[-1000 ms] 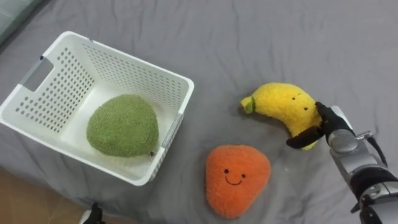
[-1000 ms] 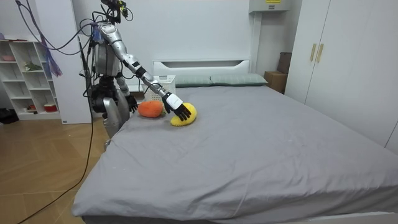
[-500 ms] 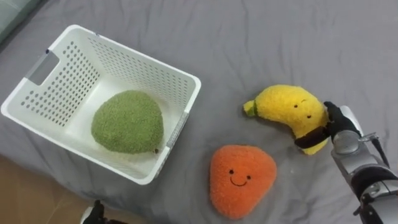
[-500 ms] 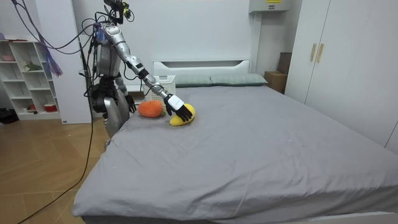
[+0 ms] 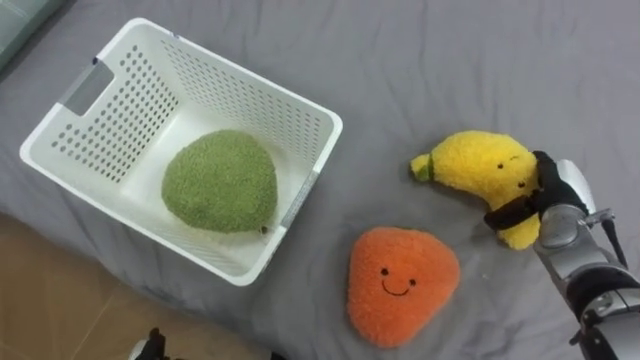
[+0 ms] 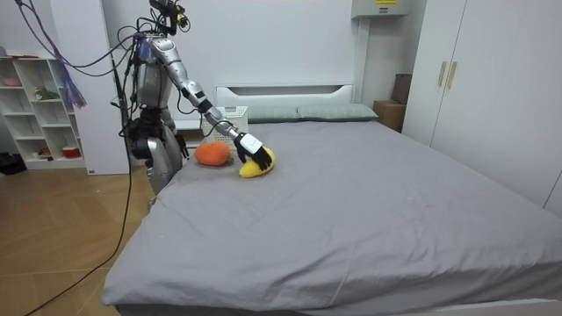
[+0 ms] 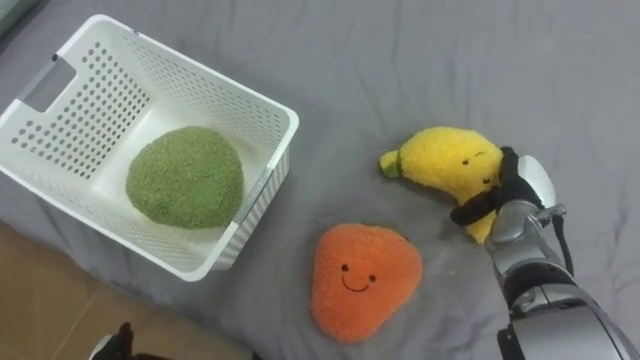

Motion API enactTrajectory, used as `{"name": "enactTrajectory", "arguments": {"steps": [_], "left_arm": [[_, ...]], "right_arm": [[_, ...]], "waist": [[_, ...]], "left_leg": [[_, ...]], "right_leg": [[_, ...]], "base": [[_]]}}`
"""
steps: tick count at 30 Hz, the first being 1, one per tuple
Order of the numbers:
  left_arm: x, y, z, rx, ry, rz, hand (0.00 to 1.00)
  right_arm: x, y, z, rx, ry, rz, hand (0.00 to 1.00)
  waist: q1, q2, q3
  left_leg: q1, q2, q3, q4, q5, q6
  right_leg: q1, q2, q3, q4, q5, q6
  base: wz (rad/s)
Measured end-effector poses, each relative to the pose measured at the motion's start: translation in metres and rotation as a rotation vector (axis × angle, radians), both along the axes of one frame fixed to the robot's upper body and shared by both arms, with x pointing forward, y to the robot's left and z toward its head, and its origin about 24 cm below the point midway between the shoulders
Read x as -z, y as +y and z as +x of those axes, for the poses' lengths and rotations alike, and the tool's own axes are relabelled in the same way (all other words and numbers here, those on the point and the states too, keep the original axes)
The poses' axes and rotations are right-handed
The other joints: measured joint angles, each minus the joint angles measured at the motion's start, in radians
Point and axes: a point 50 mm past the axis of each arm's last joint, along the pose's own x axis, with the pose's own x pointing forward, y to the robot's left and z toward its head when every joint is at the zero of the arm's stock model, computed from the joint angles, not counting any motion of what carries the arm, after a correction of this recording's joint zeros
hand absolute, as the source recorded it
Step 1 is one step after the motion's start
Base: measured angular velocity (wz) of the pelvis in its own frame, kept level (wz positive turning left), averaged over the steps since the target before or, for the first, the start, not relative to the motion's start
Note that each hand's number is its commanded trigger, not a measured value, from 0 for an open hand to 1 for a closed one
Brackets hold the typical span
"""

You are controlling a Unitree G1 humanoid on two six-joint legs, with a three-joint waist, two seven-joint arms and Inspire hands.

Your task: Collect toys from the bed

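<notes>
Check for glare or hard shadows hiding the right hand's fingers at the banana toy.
Left eye view: soft, even light with no glare. The right hand has dark fingers that stand out, open over the yellow banana toy. Only a faint shadow falls on the grey bed. Right eye view: the same. Room view: evenly lit, but too distant to judge the fingers.

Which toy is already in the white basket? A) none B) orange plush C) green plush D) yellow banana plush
C: the green plush lies inside the white basket; the orange plush is on the bed, and the right robot hand is open at the yellow banana plush there.
</notes>
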Motion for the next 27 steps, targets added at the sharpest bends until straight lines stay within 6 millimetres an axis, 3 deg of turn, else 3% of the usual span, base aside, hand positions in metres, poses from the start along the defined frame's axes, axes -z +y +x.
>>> {"name": "enactTrajectory", "arguments": {"steps": [9,27], "left_arm": [[-0.001,0.001,0.000,0.000,-0.013,0.005,0.00],[-0.004,0.002,-0.003,0.004,-0.052,0.006,0.00]], "right_arm": [[0.005,-0.006,-0.008,0.063,-0.011,-0.025,1.00],[0.008,-0.004,-0.012,0.073,-0.064,0.039,1.00]], "waist": [[0.015,0.018,-0.0052],[0.006,0.023,-0.0100]], "left_leg": [[-0.007,0.000,-0.008,0.008,0.000,-0.001],[0.046,0.001,-0.015,0.007,0.001,-0.002]], "right_leg": [[0.000,0.000,-0.013,0.002,0.000,0.000],[0.059,0.002,-0.022,-0.003,0.000,0.000]], "base": [[0.00],[0.01]]}}
